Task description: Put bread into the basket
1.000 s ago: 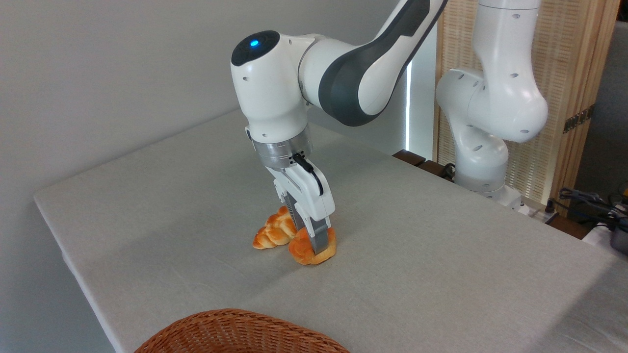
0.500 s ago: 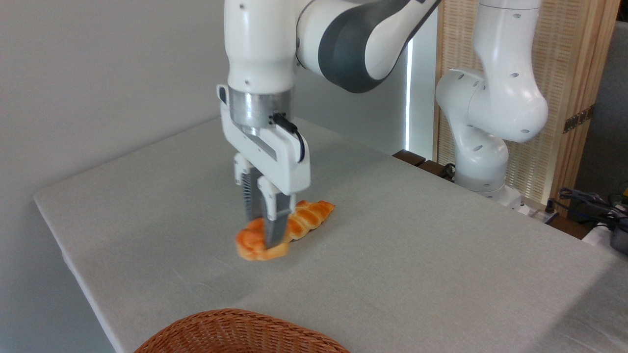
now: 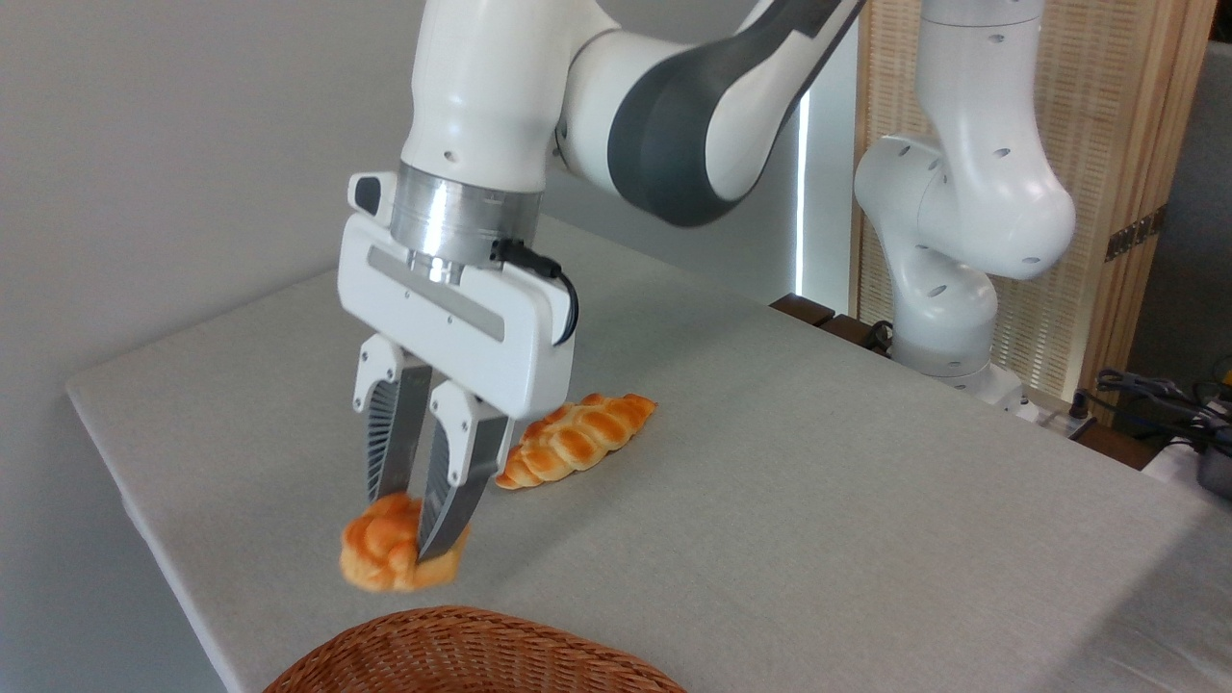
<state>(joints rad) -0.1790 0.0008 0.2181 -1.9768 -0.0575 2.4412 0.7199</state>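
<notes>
- The bread point(image 3: 383, 556) is held in the air, just beyond the basket point(image 3: 472, 653) rim.
- The gripper point(image 3: 408, 520) pinches the bread between both fingers.
- A braided loaf point(image 3: 576, 439) lies on the tabletop point(image 3: 818, 500), behind the gripper.

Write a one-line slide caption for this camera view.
Gripper carries the bun toward the wicker basket; braided loaf remains on table.
</notes>
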